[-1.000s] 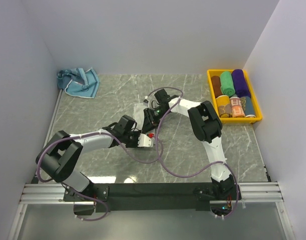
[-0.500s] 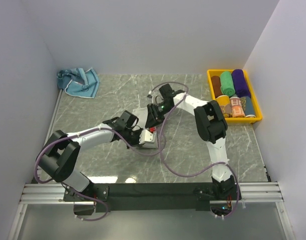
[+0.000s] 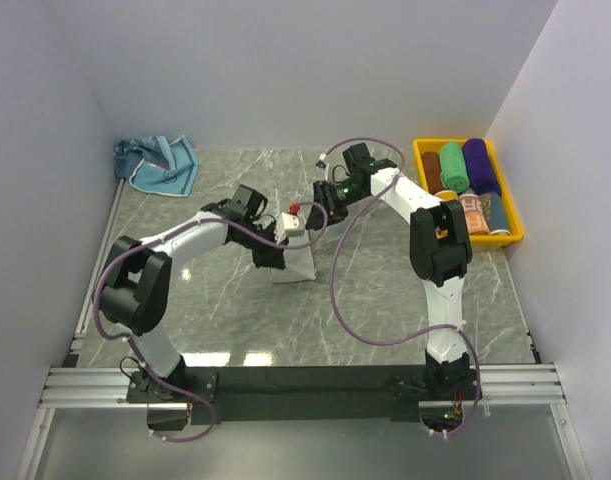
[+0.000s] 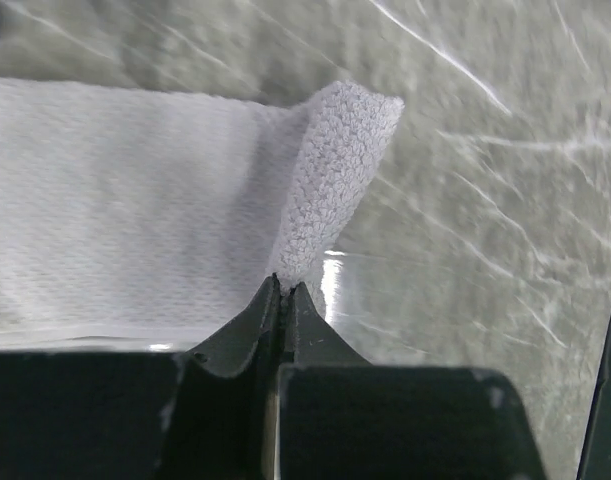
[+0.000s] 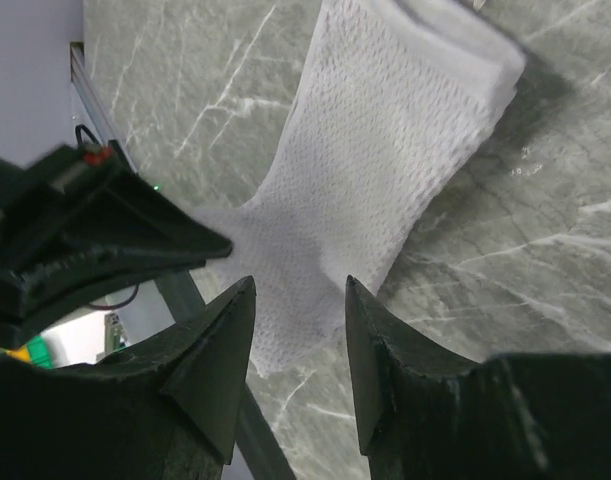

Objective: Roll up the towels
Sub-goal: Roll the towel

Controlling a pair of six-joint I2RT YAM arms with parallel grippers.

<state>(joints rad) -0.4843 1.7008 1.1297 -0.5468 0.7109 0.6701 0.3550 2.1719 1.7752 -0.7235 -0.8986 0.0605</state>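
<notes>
A pale grey-white towel [image 3: 297, 264] lies mid-table with one corner lifted. My left gripper [image 4: 285, 286] is shut on that corner, and the cloth [image 4: 135, 240] spreads away to the right below it. In the top view the left gripper [image 3: 291, 232] hangs just above the towel. My right gripper [image 5: 300, 290] stands open above the same towel [image 5: 385, 150], with nothing between its fingers; from above the right gripper [image 3: 321, 203] is just behind and to the right of the left one. A light blue towel [image 3: 157, 164] lies crumpled at the back left.
A yellow bin [image 3: 422, 165] at the back right holds several rolled towels, among them green [image 3: 452, 166] and purple [image 3: 478, 165]. White walls close in the back and both sides. A metal rail [image 3: 285, 378] runs along the near edge.
The left gripper shut on the pale towel's corner and carried it up and towards the back. The right gripper opened wider and drew away to the back right.
</notes>
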